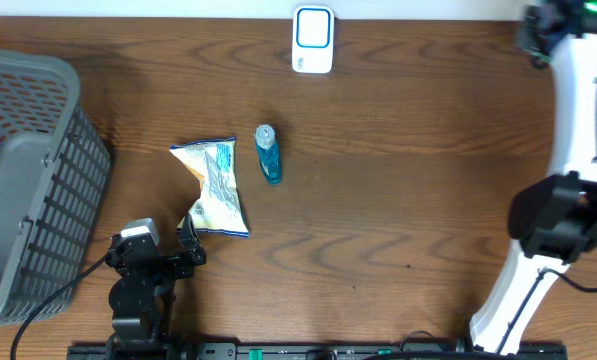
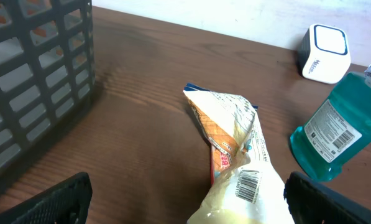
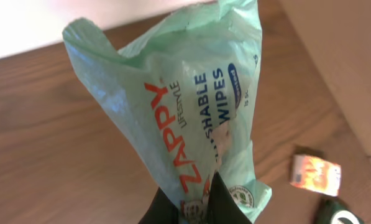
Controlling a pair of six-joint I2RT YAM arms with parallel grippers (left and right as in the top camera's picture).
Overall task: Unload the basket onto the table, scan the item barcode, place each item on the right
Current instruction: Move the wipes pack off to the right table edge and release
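Right jaws clamped on wipes pack (image 3: 191,93), held aloft; not at scanner (image 1: 312,40), scan seemingly pending. Left jaws wide, empty, by snack bag (image 1: 216,187).

Locate the wipes pack (image 3: 185,106) in the right wrist view. It is a pale green soft pouch, crumpled, pinched at its lower end between the closed fingers of the right gripper (image 3: 188,205). Red "ZAPPY" and blue "WIPES" lettering run up its face.

The barcode scanner (image 1: 312,39) is a white rounded unit with a blue-outlined face, at the far edge.

The snack bag (image 1: 216,187) lies flat, with its barcode (image 2: 248,183) facing up. The blue bottle (image 1: 267,154) stands just beside it, cap up.
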